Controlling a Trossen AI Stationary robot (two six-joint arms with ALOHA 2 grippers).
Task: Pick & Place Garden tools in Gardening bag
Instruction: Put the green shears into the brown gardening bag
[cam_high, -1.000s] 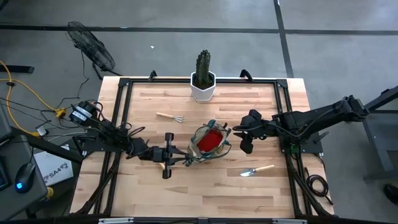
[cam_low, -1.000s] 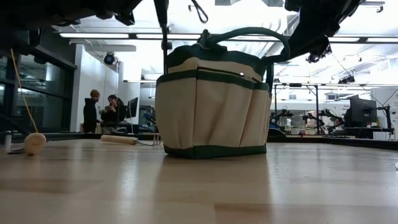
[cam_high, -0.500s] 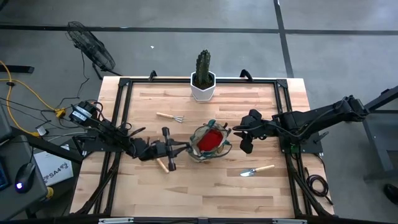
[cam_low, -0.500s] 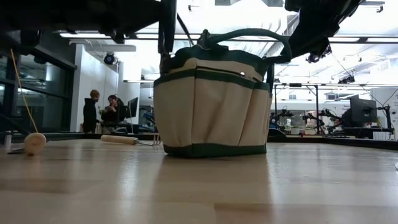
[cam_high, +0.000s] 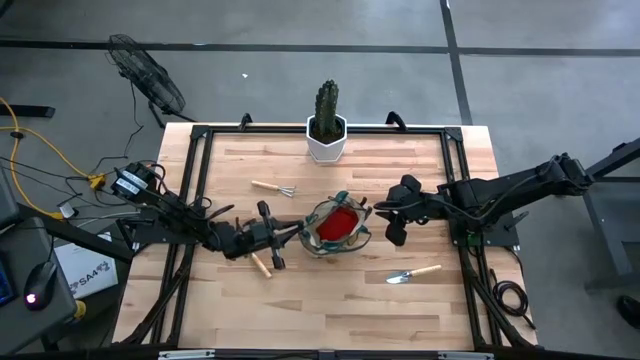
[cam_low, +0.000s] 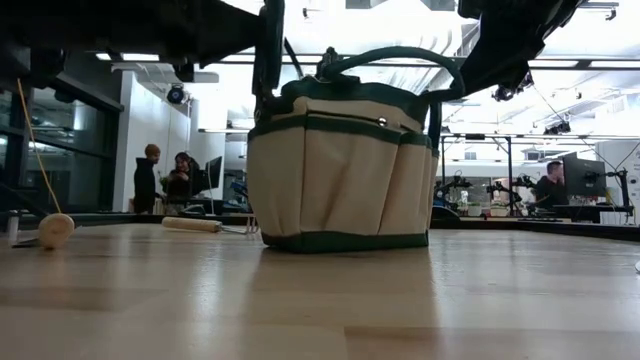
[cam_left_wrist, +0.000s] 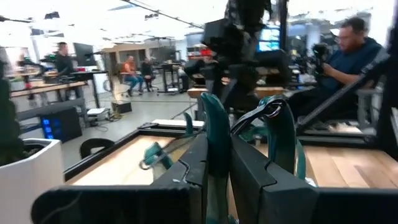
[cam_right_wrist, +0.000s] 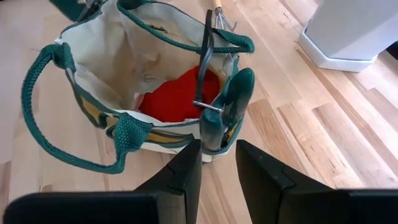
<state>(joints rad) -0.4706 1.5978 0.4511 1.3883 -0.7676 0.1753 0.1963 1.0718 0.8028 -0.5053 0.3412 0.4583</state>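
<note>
The olive-green and tan gardening bag (cam_high: 337, 228) stands on its base mid-table, also in the low view (cam_low: 340, 165). A red glove (cam_right_wrist: 177, 93) lies inside it and dark-handled shears (cam_right_wrist: 227, 102) stick up from a side pocket. My left gripper (cam_high: 272, 238) is at the bag's left side, shut on a green loop handle. My right gripper (cam_high: 396, 232) is just right of the bag, open, with its fingertips (cam_right_wrist: 189, 155) close before the shears pocket. One trowel (cam_high: 260, 263) lies under my left gripper, another (cam_high: 413, 272) at the near right. The mini rake (cam_high: 272, 188) lies far left. My left gripper pinches the bag's green loop handle (cam_left_wrist: 214, 134) between its two fingers. It comes about level from the table's left. The strap runs up between the fingers, and the bag stays standing on the table.
A green cactus in a white hexagonal pot (cam_high: 327, 138) stands at the far edge. A black frame (cam_high: 200, 170) runs round the table. People sit and stand in the room behind.
My left gripper has turned about its wrist and gone slightly toward the far edge, keeping hold of the handle. The bag's left top edge has been drawn a little leftward, while its base stays on the table.
</note>
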